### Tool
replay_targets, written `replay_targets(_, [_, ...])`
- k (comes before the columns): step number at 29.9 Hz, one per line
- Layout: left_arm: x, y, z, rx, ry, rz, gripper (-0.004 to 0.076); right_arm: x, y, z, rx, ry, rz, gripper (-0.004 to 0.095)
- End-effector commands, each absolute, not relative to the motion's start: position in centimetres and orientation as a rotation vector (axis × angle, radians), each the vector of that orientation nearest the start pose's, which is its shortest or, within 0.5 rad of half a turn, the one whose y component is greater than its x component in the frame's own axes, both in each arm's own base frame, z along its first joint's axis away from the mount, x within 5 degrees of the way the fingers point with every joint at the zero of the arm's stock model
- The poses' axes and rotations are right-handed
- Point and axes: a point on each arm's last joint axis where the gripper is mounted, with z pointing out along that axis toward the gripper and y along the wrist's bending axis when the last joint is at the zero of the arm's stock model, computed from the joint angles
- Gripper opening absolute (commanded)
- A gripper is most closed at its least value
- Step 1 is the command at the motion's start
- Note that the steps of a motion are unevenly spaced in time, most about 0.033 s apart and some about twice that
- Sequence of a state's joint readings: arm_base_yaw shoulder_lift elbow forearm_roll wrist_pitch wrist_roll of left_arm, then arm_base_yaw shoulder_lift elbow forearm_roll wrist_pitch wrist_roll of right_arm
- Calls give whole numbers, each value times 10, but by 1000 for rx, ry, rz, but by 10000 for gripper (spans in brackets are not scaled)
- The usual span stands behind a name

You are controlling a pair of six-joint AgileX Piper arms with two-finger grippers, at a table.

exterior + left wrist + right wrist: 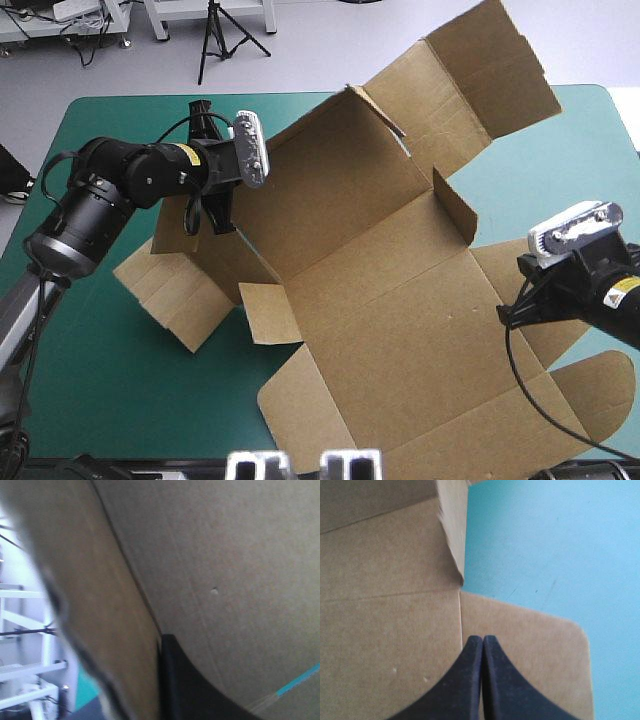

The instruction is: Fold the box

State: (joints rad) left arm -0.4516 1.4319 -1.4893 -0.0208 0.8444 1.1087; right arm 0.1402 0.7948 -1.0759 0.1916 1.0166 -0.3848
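The box (380, 290) lies open across the middle and right of the teal-green surface (110, 390). Its far panels (490, 70) tip up toward the far edge. Your left jaws pinch a raised wall (100, 610) near the far left corner. Your right jaws are pressed together and hold nothing, with their tip over a rounded flap (530, 645) by the right edge. The board looks light and stiff, and I think it bends only along its creases. Take hold at a flap's edge, close to a crease, so it does not flop or tear.
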Motion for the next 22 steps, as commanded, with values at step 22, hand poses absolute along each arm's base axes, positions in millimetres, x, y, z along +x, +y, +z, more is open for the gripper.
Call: replay_targets(22, [271,-153,445,1431,1377,665,-8,202,45,501,-573,1970,67,-18])
